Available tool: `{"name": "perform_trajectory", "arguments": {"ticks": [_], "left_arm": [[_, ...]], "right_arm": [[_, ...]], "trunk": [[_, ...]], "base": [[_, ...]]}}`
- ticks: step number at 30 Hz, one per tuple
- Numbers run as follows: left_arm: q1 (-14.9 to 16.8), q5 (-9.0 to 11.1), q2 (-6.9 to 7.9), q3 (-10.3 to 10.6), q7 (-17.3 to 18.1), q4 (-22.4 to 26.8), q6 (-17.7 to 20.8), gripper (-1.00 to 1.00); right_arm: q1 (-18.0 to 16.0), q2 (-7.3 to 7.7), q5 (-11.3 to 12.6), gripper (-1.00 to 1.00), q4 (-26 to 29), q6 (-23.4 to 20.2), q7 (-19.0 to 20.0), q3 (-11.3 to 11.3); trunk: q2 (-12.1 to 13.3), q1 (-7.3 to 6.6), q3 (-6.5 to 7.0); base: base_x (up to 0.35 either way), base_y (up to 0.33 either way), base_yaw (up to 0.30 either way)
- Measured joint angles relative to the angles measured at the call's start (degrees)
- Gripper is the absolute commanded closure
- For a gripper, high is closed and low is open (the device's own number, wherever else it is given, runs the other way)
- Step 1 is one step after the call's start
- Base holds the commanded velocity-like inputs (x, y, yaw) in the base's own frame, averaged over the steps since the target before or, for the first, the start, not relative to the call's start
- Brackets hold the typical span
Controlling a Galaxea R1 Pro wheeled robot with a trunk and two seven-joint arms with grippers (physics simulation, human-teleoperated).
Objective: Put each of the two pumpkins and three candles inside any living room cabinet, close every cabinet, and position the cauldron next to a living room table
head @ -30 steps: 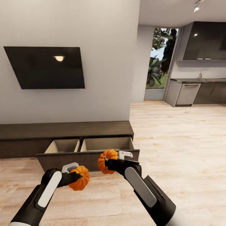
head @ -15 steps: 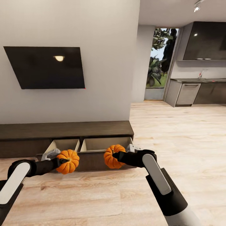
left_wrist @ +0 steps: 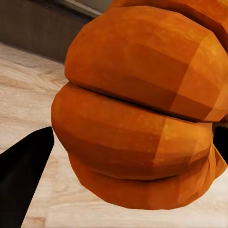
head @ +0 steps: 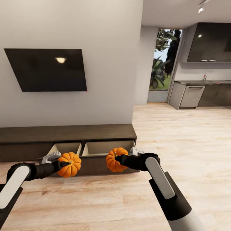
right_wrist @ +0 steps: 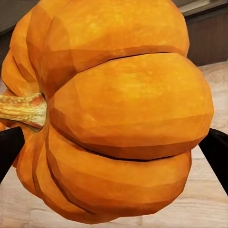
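- Nearest, at the lower left of the head view, the left gripper (head: 64, 164) is clamped on the left pumpkin (head: 69, 164). In the left wrist view that pumpkin (left_wrist: 142, 109) bulges close to the lens, with one dark fingertip (left_wrist: 23, 175) against its flank.
- Just right of centre in the lower half, the right gripper (head: 119, 159) is clamped on the right pumpkin (head: 115, 159). In the right wrist view this pumpkin (right_wrist: 114, 109) lies on its side, its stubby tan stem (right_wrist: 21, 110) pointing sideways, with black fingers (right_wrist: 216, 154) at both edges.
- Both pumpkins hang in the air in front of the drawer (head: 93, 163), which stands pulled out from the cabinet (head: 64, 133). They are level with the drawer front, not yet above its two pale compartments.
- Judging by looks, each pumpkin is light, rigid and hard-skinned, so it should not squash. The smooth ribbed round shape could roll or slip between flat fingers. The surest hold seems to be across the widest part, fingers seated in the grooves, as both grips appear to be; the stem looks too short to hold.
- Beyond the cabinet, a dark TV (head: 48, 69) hangs on the white wall at the upper left.
- Farthest, at the upper right, a glass door (head: 163, 64) shows greenery, beside grey kitchen units (head: 205, 93).
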State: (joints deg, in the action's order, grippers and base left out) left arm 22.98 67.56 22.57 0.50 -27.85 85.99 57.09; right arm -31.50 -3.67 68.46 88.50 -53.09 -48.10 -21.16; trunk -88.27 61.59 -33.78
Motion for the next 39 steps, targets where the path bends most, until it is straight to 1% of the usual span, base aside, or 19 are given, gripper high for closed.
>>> {"name": "perform_trajectory", "arguments": {"ticks": [5, 8, 11, 23, 29, 31, 33, 35, 37, 39], "left_arm": [[-0.01, -0.10, -0.26, 0.50, -0.05, -0.09, 0.02, 1.00], [0.01, 0.00, -0.54, 1.34, -0.05, -0.16, 0.00, 1.00], [0.00, -0.19, -0.62, 1.67, -0.05, -0.17, 0.00, 1.00], [0.01, -0.17, -0.64, 1.87, -0.11, -0.26, -0.01, 1.00], [0.00, -0.21, -0.71, 1.80, -0.14, -0.33, -0.08, 1.00], [0.01, -0.39, -0.70, 1.79, -0.14, -0.33, -0.08, 1.00], [0.01, -0.66, -0.72, 1.80, -0.37, -0.33, -0.29, 1.00], [0.01, -1.52, -0.87, 1.94, -1.31, -0.35, -0.36, 1.00], [0.01, -3.49, -1.72, 2.36, -3.10, -0.36, -0.35, 1.00], [0.05, -4.86, -3.17, 2.60, -3.99, -0.34, -0.61, 1.00]], "right_arm": [[0.00, 0.08, -0.01, 1.00, -0.06, 0.05, 0.13, 0.13], [0.00, 0.01, 0.08, 1.00, -0.11, 0.12, 0.60, 0.09], [0.00, -0.01, -0.33, 1.00, -0.12, 0.07, 0.74, 0.08], [0.00, -0.31, -0.55, 1.00, -0.46, 0.08, 0.87, -0.01], [0.00, -0.05, -0.75, 1.00, -0.43, 0.31, 0.87, 0.10], [0.00, -0.03, -0.92, 1.00, -0.53, 1.61, 0.87, 0.09], [-0.01, 0.18, -1.01, 1.00, -0.52, 4.26, 0.85, 0.04], [0.00, 0.27, -1.24, 1.00, -0.67, 5.53, 0.81, -0.03], [0.00, 0.23, -3.53, 1.00, -0.94, 6.19, 0.80, -0.26], [0.00, -0.01, -6.70, 1.00, -1.12, 7.35, 0.89, -0.40]], "trunk": [[2.01, -1.10, 0.90], [3.21, -1.76, 1.43], [4.41, -2.42, 1.98], [9.23, -5.05, 4.13], [11.64, -6.37, 5.21], [12.44, -6.81, 5.57], [13.24, -7.25, 5.93], [14.04, -7.69, 6.29], [14.85, -8.13, 6.64], [15.65, -8.57, 7.01]], "base": [[0.000, 0.000, 0.000], [0.000, 0.000, 0.000], [0.000, 0.000, 0.000], [0.000, 0.000, 0.000], [0.000, 0.000, 0.000], [0.000, 0.000, 0.000], [0.000, 0.000, 0.000], [0.000, 0.000, 0.000], [0.000, 0.000, 0.000], [0.000, 0.000, 0.000]]}}
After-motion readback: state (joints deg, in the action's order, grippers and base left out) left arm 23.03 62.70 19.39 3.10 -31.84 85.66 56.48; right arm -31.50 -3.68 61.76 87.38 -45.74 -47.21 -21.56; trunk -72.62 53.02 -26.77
